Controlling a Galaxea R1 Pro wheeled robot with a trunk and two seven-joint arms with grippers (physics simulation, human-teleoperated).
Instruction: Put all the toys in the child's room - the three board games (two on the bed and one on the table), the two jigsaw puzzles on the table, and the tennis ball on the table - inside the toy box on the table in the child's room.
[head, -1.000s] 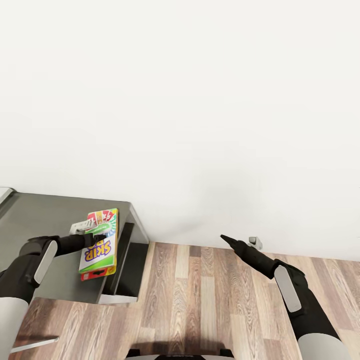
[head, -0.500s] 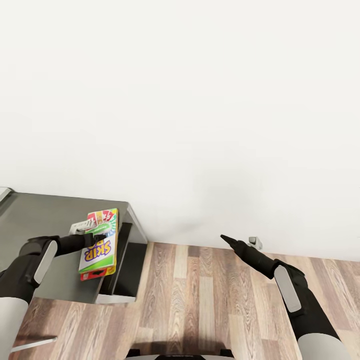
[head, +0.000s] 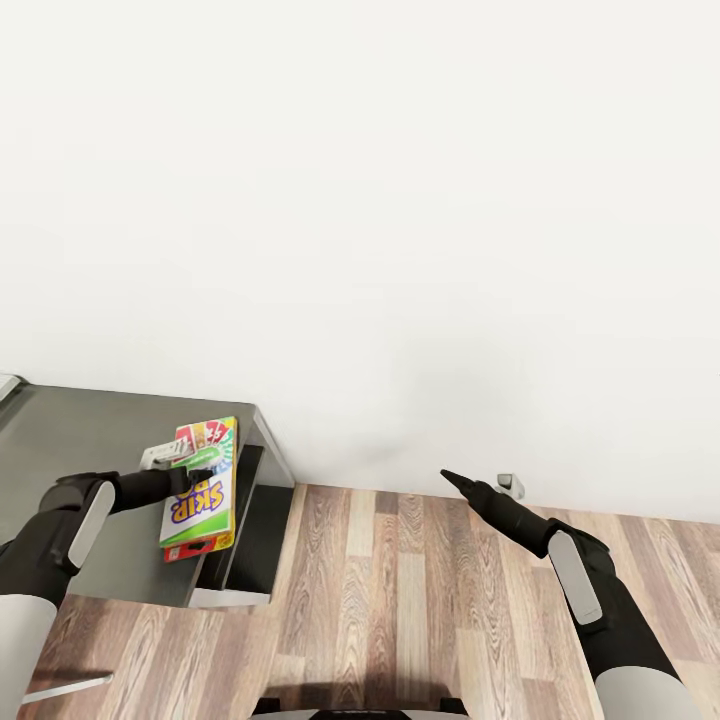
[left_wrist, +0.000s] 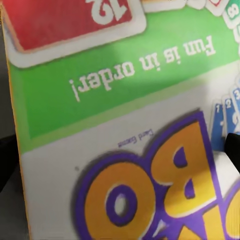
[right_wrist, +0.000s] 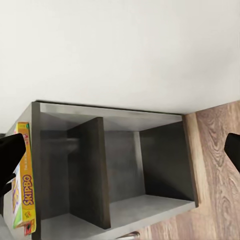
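Left end effector (head: 196, 478) grips board game (head: 200, 487).

one board game box (head: 200, 487) up here, the skip-bo one, sitting over the dark grey table (head: 70, 440) at its near corner, with its own red edge showing at the bottom, so call it just one box. one table. two open shelf bays (right_wrist: 140, 165) in the table's end. two robot arms.
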